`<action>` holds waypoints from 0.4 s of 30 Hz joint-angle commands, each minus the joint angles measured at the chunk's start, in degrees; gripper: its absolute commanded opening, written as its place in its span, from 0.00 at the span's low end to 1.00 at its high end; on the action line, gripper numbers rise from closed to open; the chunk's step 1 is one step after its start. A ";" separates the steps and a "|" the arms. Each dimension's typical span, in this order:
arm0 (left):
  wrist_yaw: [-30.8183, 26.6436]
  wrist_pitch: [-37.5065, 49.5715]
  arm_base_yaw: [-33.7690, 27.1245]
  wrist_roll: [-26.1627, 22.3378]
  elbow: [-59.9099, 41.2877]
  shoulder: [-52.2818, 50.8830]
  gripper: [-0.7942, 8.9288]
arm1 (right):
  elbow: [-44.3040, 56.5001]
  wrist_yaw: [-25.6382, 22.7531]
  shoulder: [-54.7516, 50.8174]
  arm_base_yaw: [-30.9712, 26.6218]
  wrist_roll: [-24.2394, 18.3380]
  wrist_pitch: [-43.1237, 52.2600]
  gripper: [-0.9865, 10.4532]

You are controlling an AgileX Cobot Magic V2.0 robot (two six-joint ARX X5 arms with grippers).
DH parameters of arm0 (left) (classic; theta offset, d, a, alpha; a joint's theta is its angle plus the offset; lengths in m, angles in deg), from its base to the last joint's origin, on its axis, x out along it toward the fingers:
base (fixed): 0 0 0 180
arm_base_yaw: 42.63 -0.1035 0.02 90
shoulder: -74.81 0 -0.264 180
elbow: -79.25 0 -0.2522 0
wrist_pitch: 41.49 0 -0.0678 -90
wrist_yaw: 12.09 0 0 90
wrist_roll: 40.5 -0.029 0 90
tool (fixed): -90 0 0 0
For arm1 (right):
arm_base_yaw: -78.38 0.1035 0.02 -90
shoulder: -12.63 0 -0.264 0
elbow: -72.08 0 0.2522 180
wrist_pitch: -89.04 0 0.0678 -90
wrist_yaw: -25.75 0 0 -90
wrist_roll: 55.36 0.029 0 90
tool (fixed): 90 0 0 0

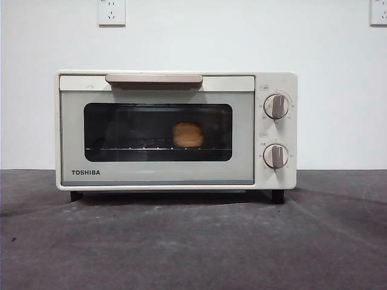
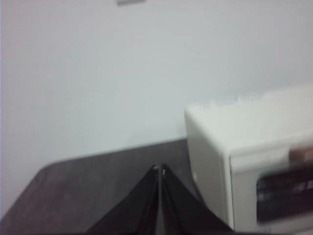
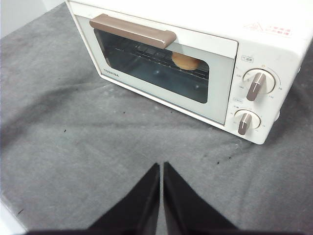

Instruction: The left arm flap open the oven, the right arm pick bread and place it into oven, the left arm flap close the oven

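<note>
The cream-white TOSHIBA oven (image 1: 175, 130) stands on the dark table with its door shut and its beige bar handle (image 1: 154, 79) at the top. The golden bread (image 1: 188, 135) lies inside on the wire rack, seen through the glass; it also shows in the right wrist view (image 3: 185, 60). My right gripper (image 3: 161, 165) is shut and empty, above the table in front of the oven (image 3: 195, 63). My left gripper (image 2: 159, 169) is shut and empty, off to the side of the oven's corner (image 2: 244, 147). Neither gripper shows in the front view.
Two round knobs (image 1: 276, 106) (image 1: 276, 156) sit on the oven's right panel. The grey mat (image 1: 193, 241) lies in front of the oven. A white wall with sockets (image 1: 111, 12) stands behind.
</note>
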 commanded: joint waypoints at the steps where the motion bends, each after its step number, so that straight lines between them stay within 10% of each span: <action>1: -0.33 0.42 -0.46 -1.81 -5.03 -2.82 0.10 | -0.66 -0.07 0.22 0.59 0.59 0.61 0.09; 12: -0.37 -0.04 -0.50 -2.12 -18.21 -10.14 0.10 | -0.66 -0.07 0.22 0.59 0.59 0.59 0.09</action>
